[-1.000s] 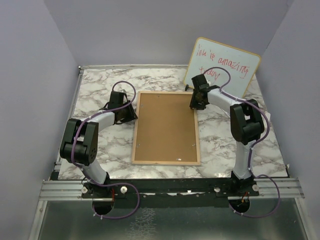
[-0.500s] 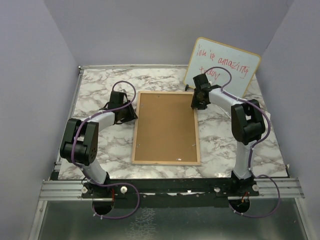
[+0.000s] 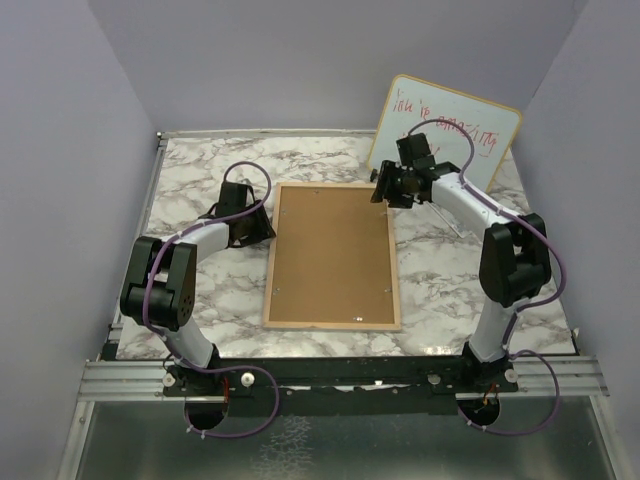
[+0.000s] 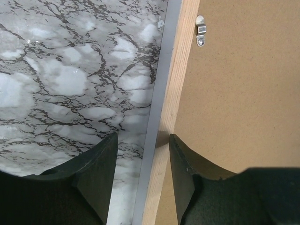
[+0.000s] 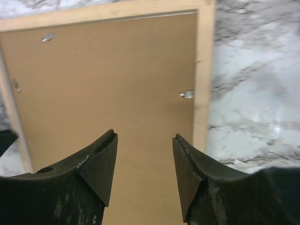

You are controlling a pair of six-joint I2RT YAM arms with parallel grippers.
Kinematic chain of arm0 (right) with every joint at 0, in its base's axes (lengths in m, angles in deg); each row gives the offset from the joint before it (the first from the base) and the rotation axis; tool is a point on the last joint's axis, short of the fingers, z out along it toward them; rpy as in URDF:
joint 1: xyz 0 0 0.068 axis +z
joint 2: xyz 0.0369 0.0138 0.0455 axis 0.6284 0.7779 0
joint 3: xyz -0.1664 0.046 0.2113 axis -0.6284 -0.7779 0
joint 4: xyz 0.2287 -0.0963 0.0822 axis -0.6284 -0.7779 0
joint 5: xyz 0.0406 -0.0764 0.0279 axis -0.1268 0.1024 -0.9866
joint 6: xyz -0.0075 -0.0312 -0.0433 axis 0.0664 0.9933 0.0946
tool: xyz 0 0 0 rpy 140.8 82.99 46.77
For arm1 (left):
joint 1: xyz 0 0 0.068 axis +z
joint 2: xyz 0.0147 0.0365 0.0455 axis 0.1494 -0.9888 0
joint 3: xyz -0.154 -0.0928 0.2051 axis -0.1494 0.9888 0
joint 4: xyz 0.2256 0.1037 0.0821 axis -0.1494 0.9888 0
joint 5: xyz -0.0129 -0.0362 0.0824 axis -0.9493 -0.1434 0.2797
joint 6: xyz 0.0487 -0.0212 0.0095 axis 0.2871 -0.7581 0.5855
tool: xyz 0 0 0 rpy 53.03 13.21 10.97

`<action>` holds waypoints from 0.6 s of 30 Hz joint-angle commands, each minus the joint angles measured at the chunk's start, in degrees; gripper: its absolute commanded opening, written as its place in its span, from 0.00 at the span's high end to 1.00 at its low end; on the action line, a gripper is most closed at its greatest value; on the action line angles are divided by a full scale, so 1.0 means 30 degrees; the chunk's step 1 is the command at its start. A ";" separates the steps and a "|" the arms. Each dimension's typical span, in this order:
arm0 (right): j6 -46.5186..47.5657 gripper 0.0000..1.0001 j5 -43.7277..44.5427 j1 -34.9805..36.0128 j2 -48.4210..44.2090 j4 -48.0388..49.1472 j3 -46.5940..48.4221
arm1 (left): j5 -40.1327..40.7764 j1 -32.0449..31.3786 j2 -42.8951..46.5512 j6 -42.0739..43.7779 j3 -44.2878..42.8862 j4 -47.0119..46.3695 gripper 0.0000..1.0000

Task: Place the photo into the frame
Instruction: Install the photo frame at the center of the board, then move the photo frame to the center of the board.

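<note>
On the left, the white-and-grey marbled surface [image 3: 190, 180] lies bare between the side wall and the left hand [image 4: 142, 138]. That hand sits low with its fingers apart, straddling the left rail of the thin-railed, light-wood rectangular frame [image 3: 332, 326] and clamped on nothing.

The frame lies face down and flat in the middle of the surface. The plain brown backing board [image 3: 332, 255] fills it, with small metal clips [image 4: 200, 30] along the inner edge. The glossy photo is not in view. It may lie under the board, which would leave only the clips to check, but the pictures cannot settle that.

The right hand [image 5: 144, 140] hangs above the frame's far right corner, fingers apart and empty. Just behind it, the wood-rimmed whiteboard with red writing [image 3: 480, 130] leans against the back wall and narrows the room there. There is open marble on both sides of the frame and along its near rail.
</note>
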 commanded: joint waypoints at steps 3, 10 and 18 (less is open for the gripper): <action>0.1058 0.50 -0.5905 0.1533 0.0245 0.1700 -0.0167 | -0.0400 0.0036 0.0745 -0.0257 0.0276 0.1219 0.51; 0.0984 0.56 -0.9263 0.4135 0.0170 0.3742 -0.2471 | -0.1249 0.0029 0.2319 -0.0881 0.1870 0.2780 0.55; -0.0407 0.53 -1.0749 0.6860 -0.1369 0.7975 -0.7707 | -0.2095 -0.0615 0.4333 -0.2425 0.4388 0.2014 0.87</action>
